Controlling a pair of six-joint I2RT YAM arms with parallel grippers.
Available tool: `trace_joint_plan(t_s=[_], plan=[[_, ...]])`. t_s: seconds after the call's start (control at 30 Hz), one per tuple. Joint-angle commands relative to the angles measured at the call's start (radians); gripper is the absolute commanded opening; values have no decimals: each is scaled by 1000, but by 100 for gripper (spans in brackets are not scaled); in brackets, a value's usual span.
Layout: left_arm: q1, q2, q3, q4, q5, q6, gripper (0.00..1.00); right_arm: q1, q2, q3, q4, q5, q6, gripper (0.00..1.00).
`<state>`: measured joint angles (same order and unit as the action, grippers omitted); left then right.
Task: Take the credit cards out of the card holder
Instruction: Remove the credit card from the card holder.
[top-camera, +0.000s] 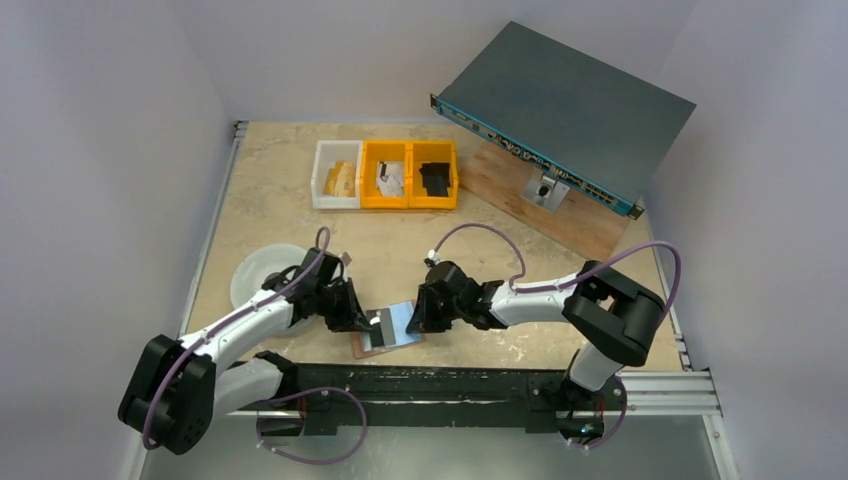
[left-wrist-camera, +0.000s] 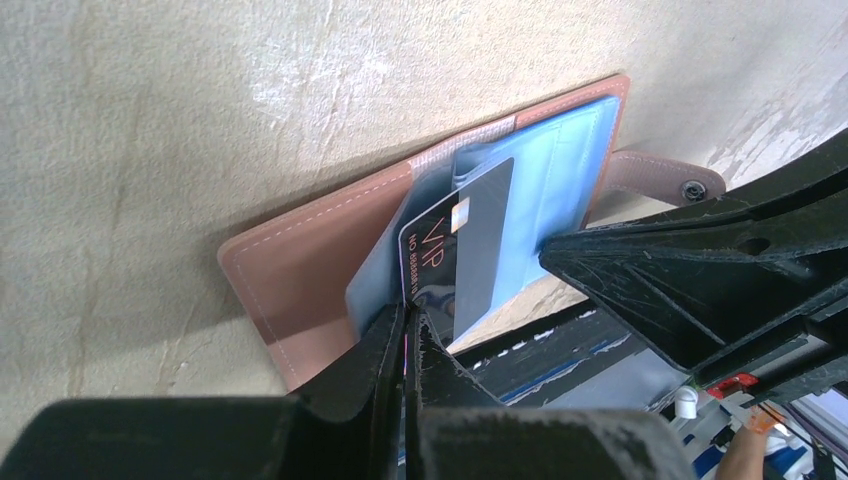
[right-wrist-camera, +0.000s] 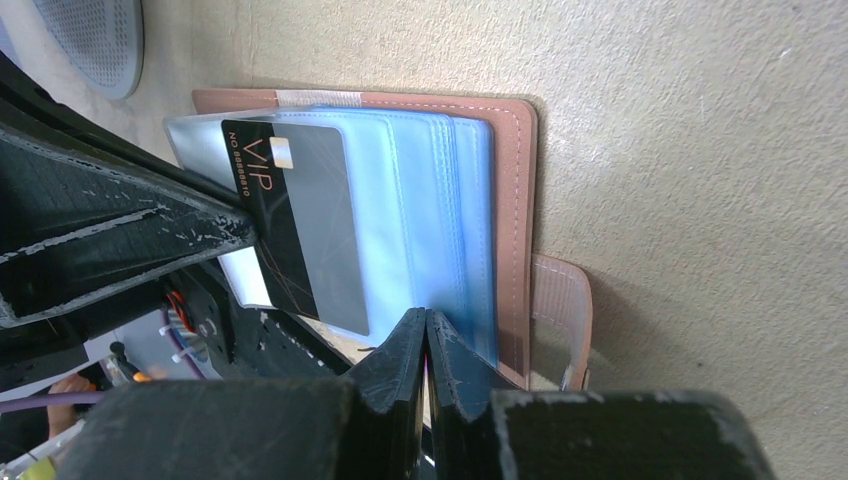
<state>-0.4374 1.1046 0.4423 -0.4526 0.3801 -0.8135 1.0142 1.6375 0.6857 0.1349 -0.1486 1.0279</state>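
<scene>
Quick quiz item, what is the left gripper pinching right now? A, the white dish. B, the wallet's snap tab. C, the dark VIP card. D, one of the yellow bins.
C. The left gripper has its fingers closed on the edge of the dark VIP card, which sticks partly out of a blue pocket of the card holder.

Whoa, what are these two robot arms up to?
They are working on an open pinkish card holder lying flat on the table. The left gripper is shut on a black VIP card that sticks partway out of a pale blue sleeve. The right gripper, also shut, seems to pinch the holder's sleeves from the other side.
</scene>
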Motion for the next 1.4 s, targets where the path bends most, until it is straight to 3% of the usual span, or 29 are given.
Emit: trace_joint_plan(t_s=[0.0, 0.43, 0.9, 1.03, 1.2, 1.37], plan=[[14, -32, 48, -52, -50, 37, 0, -13, 25, -38, -107, 76, -23, 4], [15, -118, 164, -261, -162, 90, 0, -15, 9, -22, -118, 79, -29, 4], [15, -198, 245, -315, -124, 93, 0, -16, -93, 74, -177, 83, -62, 9], [15, -215, 254, -304, -102, 83, 0, -15, -129, 104, -178, 69, -74, 19], [17, -244, 262, -265, -50, 60, 0, -16, -209, 114, -148, 67, -74, 45], [33, -282, 254, -110, 71, -39, 0, -26, -294, 66, -17, 36, -54, 63]])
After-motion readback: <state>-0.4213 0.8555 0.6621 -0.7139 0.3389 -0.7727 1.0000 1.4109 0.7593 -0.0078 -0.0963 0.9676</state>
